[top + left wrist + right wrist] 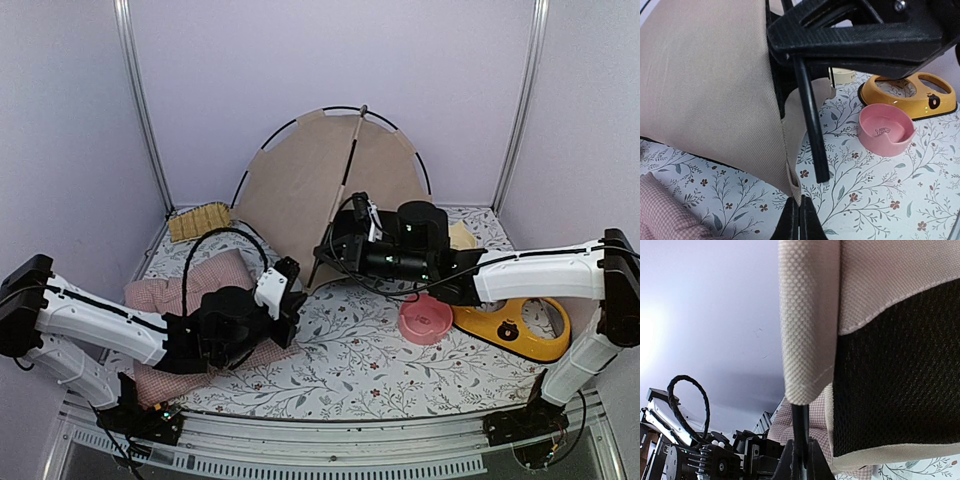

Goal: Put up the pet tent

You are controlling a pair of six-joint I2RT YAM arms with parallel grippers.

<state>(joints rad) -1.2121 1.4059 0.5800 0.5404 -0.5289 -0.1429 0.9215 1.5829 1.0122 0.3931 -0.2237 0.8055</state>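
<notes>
The pet tent (300, 185) stands half-raised at the back of the table, beige fabric arched by thin black poles. My left gripper (799, 212) is shut on a small fabric loop (795, 185) at the tent's lower corner, well above the floral cloth. My right gripper (801, 457) is shut on a black pole (801, 422) where it leaves a beige sleeve (807, 315), beside the black mesh panel (895, 380). In the left wrist view that pole (810, 120) hangs from the right gripper (855, 30), its free end close to the loop. From above, the left gripper (297, 297) and the right gripper (340, 238) meet at the tent's front.
A pink checked cushion (190, 290) lies under the left arm. A pink bowl (425, 318) and a yellow feeder (515, 325) sit at the right. A woven mat (200, 220) lies at the back left. Metal frame posts stand at both back corners.
</notes>
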